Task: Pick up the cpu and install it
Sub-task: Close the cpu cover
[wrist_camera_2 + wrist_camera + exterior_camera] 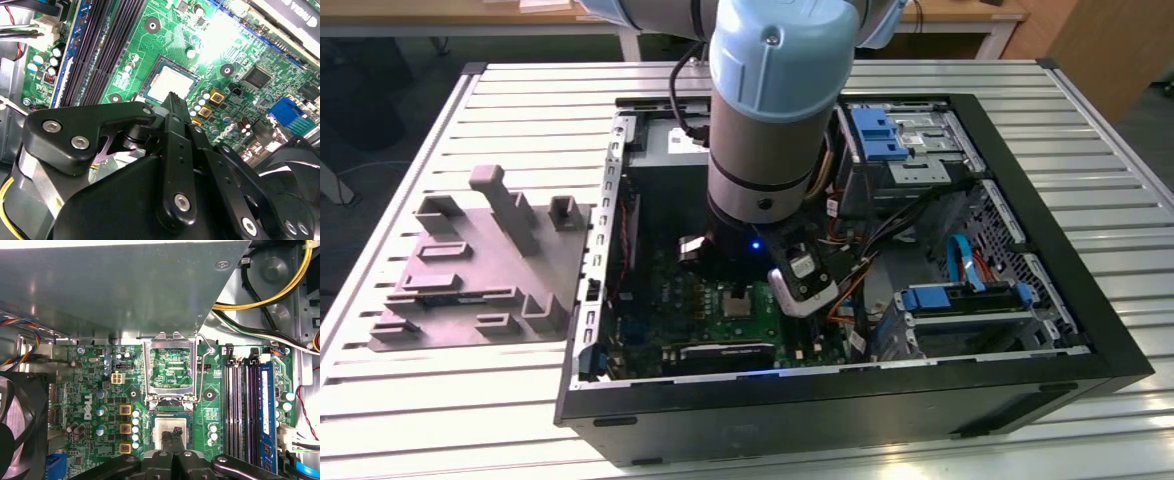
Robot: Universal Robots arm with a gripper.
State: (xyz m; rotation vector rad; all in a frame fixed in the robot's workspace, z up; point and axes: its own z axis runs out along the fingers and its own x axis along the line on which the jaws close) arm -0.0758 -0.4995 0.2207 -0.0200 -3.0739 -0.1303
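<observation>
I have the arm reaching down into the open black computer case (854, 405) that lies on the slatted aluminium worktop (761, 80). The grey moulded plastic fixture with upright posts (480, 270) sits well apart, on the exterior view's left.

In both wrist views the black two-fingered tool (173, 432) has its fingers together, clamped on nothing. Its tips are over one side of the small flat square cpu with the dull silver top (170, 422). The cpu lies flat in the socket of the green motherboard (220, 412), just beside the hinged rectangular metal socket frame (169, 338). That frame stands open, with its thin wire lever (200, 370) swung clear. Whether the tips touch the silver top or hover just above it, I cannot tell.

I judge this to be the seating step, with the chip already in its place. To do it well I would bring the tool square over the centre. Any press should be light and straight down, with no sideways drag that could skew the chip on the contacts below. I would want all four edges level within the socket walls, and the tips kept off the gold-topped components (126, 429) near the socket.
</observation>
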